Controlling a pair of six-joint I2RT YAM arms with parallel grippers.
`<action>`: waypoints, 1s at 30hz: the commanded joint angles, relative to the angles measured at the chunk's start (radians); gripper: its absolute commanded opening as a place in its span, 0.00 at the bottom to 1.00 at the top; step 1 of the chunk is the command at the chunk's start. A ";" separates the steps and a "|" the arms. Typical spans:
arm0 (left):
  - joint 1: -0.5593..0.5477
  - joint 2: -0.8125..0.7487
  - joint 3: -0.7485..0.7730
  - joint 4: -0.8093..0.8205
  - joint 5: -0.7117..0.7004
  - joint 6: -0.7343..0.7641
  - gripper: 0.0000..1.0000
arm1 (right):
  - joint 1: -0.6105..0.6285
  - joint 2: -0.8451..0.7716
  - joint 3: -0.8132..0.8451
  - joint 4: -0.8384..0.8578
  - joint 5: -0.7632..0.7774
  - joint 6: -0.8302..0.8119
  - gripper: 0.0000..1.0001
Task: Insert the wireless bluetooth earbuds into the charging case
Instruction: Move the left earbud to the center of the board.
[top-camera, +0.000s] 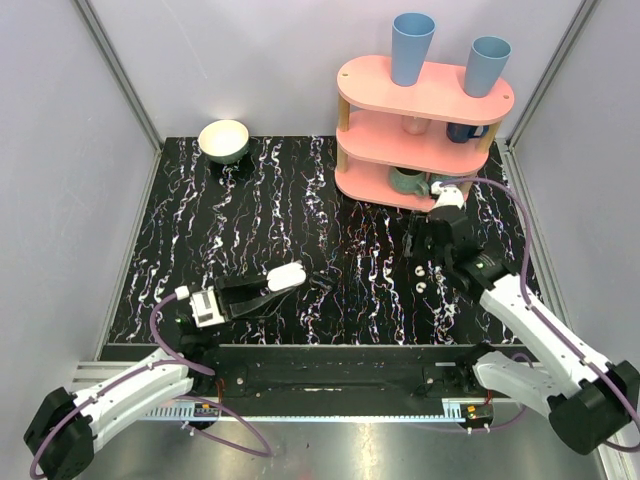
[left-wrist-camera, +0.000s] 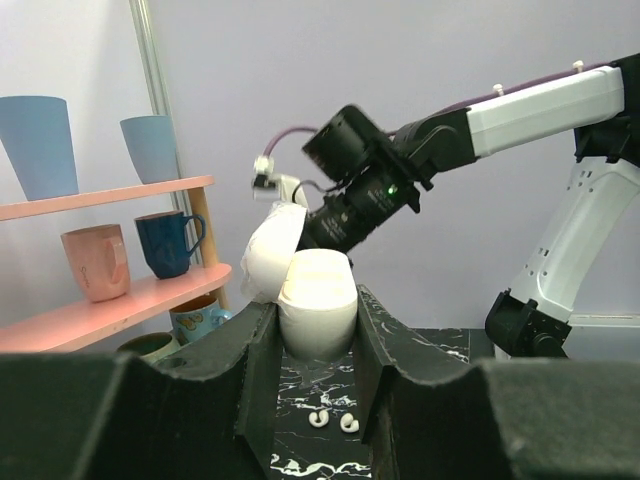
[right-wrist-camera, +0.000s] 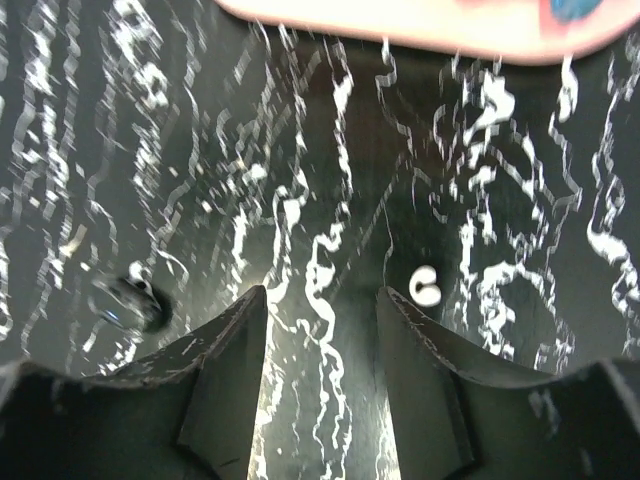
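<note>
Marbled desk (top-camera: 250, 200): left jaws clamp the open case (left-wrist-camera: 318, 300); right jaws gape, empty. Centre over one bud (right-wrist-camera: 425, 287) before closing.

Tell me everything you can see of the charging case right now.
The charging case is a small, smooth white plastic oval with rounded edges. It is open: the lid is hinged back and leans to the left in the left wrist view, above the rounded lower shell. The left gripper clamps the shell from both sides, holding it upright above the left-centre of the marble table. Nothing else touches it. Its inside is hidden.
</note>
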 joint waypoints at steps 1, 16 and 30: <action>-0.005 -0.018 0.008 0.016 0.006 0.016 0.00 | -0.030 0.057 -0.035 -0.089 -0.039 0.075 0.54; -0.005 -0.018 0.008 0.026 0.018 0.007 0.00 | -0.225 0.257 -0.139 -0.026 -0.111 0.232 0.62; -0.005 -0.029 0.005 0.005 0.010 0.016 0.00 | -0.259 0.505 -0.119 0.135 -0.179 0.181 0.60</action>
